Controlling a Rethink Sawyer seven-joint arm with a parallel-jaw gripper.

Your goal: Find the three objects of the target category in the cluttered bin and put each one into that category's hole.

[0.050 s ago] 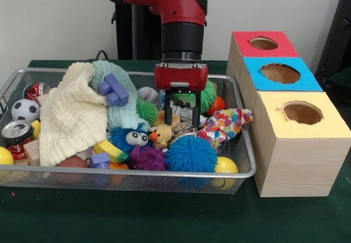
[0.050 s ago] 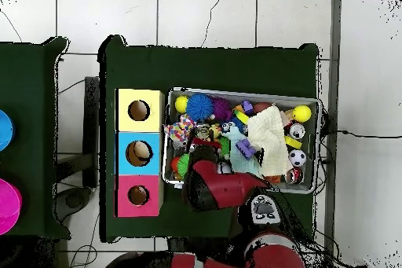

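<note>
1. The floor (image 2: 188, 13) is pale tile.
2. The bench (image 1: 164, 215) is dark green.
3. The wire bin (image 1: 137, 173) is beside the three-hole box (image 1: 290, 139).
4. The gripper (image 1: 182, 114) hangs with fingers (image 1: 196, 114) spread over the toys, holding nothing.
5. No readable writing.

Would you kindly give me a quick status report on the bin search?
End effector open, empty, low over wire bin. Nothing picked. Cream cloth covers left clutter.

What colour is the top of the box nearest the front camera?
Yellow: the nearest box's top is yellow around its round hole, clearest in the front view.
</note>
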